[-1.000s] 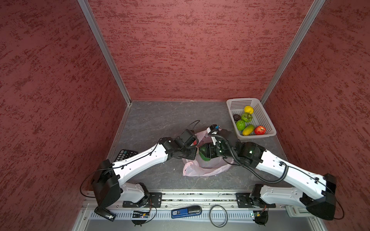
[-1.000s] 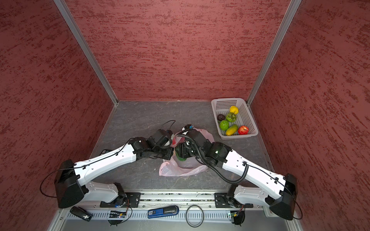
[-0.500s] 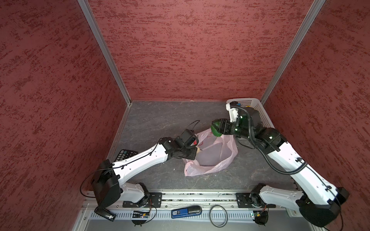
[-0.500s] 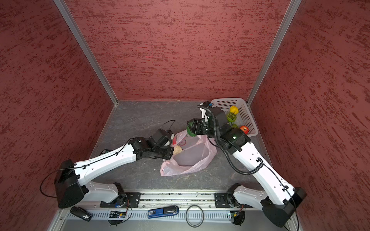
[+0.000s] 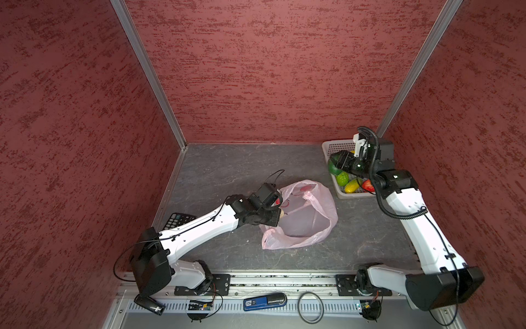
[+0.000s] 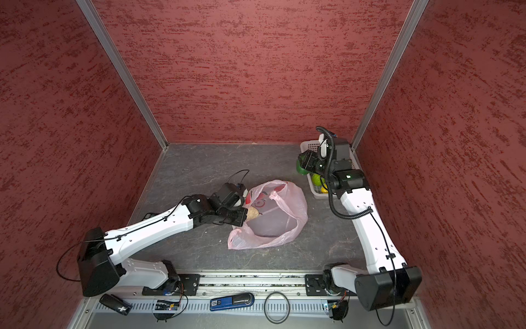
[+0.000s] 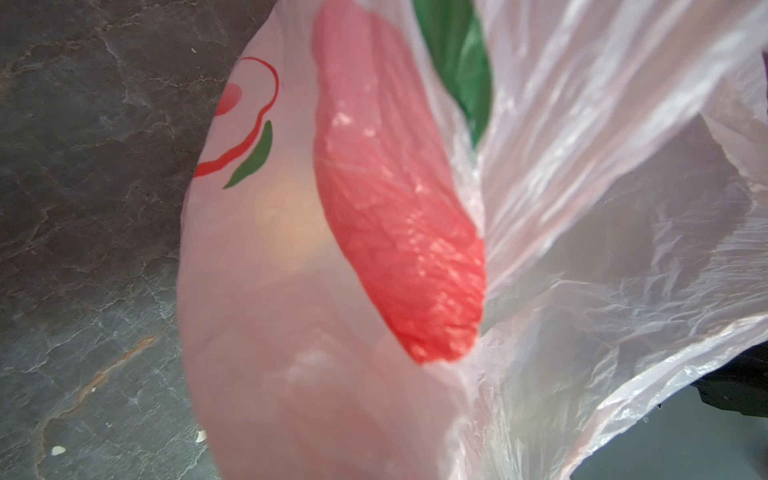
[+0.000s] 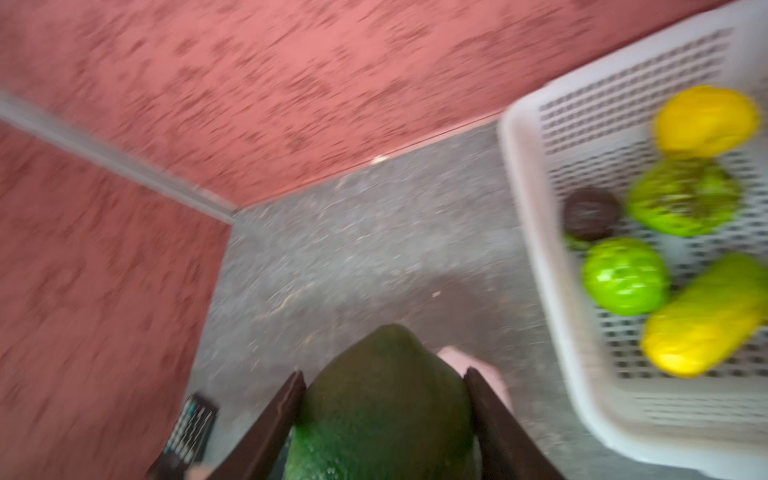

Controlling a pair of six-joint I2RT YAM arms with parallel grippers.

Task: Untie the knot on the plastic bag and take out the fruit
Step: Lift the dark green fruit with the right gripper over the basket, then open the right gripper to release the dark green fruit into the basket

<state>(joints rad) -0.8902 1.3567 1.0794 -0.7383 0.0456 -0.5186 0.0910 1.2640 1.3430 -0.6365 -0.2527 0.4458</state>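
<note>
The pale-pink plastic bag [image 5: 301, 216] [image 6: 273, 216] lies mid-floor with its mouth gaping. A loose handle strap [image 5: 308, 196] droops across the mouth, and no knot shows. My left gripper [image 5: 280, 213] [image 6: 250, 213] is shut on the bag's near-left rim. In the left wrist view the bag [image 7: 582, 208] with its red print hides the jaws. My right gripper [image 5: 334, 166] [image 8: 384, 399] is shut on a dark green fruit [image 8: 382, 415] [image 6: 301, 168], held over the near-left corner of the white basket [image 5: 333, 146] [image 8: 523, 174].
The basket holds several fruit: yellow [image 8: 706, 120], two bumpy green [image 8: 683, 199], dark brown [image 8: 592, 212], yellow-green [image 8: 706, 316], red [image 5: 368, 185]. A calculator [image 5: 179, 220] lies by the left wall. A blue device [image 5: 264, 301] and black ring [image 5: 310, 306] rest on the front rail.
My right arm has lifted the dark green fruit out of the bag and swung it back and right to the basket. The left gripper has stayed on the bag.
</note>
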